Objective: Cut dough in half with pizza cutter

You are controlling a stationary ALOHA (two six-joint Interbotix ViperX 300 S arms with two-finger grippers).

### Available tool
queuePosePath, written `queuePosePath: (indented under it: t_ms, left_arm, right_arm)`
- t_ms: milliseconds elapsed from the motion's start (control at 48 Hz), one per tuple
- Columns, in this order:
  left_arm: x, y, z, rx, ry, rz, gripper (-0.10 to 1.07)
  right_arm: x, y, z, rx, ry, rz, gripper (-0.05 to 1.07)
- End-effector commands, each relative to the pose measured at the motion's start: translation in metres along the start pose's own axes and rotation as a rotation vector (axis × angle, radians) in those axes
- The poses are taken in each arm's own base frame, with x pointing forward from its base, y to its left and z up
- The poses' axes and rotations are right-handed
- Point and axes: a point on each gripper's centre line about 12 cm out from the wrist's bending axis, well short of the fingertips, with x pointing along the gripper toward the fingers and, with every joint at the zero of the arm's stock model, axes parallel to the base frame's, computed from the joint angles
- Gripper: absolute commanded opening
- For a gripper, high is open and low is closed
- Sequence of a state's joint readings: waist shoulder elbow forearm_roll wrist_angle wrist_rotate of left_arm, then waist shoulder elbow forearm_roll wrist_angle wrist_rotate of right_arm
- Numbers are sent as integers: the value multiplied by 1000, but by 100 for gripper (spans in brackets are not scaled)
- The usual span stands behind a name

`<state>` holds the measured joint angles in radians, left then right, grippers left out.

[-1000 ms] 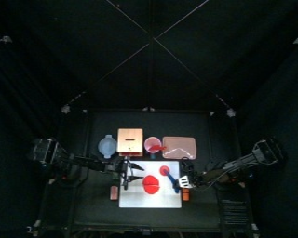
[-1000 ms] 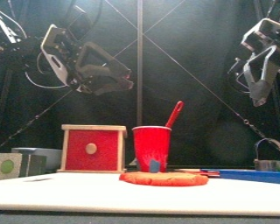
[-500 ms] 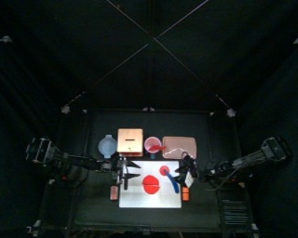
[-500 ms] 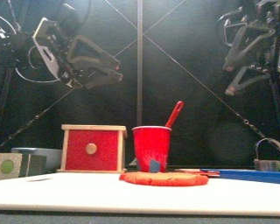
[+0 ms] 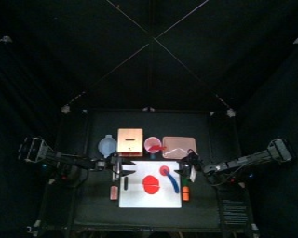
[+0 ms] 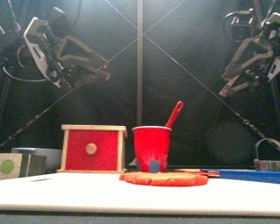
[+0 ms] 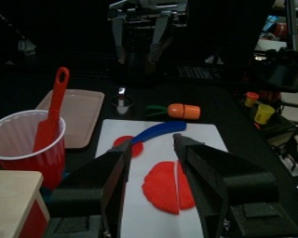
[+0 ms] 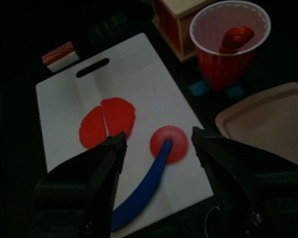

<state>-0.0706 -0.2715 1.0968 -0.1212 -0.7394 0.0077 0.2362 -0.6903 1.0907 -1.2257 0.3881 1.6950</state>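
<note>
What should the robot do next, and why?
Probably just lift both arms away to rest. The dough already shows a line down its middle, the pizza cutter lies beside it on the white board, and the left gripper and right gripper are open, empty.

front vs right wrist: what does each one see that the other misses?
Right wrist but not front: a line across the dough.
Front but not right wrist: the left gripper, raised high above the table with jaws open.
Both: dough, red cup with the spatula in it, wooden box.
</note>
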Motion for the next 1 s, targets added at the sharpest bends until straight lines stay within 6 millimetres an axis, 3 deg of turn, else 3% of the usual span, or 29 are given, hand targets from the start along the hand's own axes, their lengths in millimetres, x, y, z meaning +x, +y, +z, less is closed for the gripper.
queuePosePath:
  t_ms: [0,979]
  left_arm:
    - [2,1,7,-1,-28,4,79]
    - [0,24,4,10,-13,70,79]
  right_arm:
    - [-1,3,4,3,-9,18,90]
    - [1,-2,4,20,-8,-4,90]
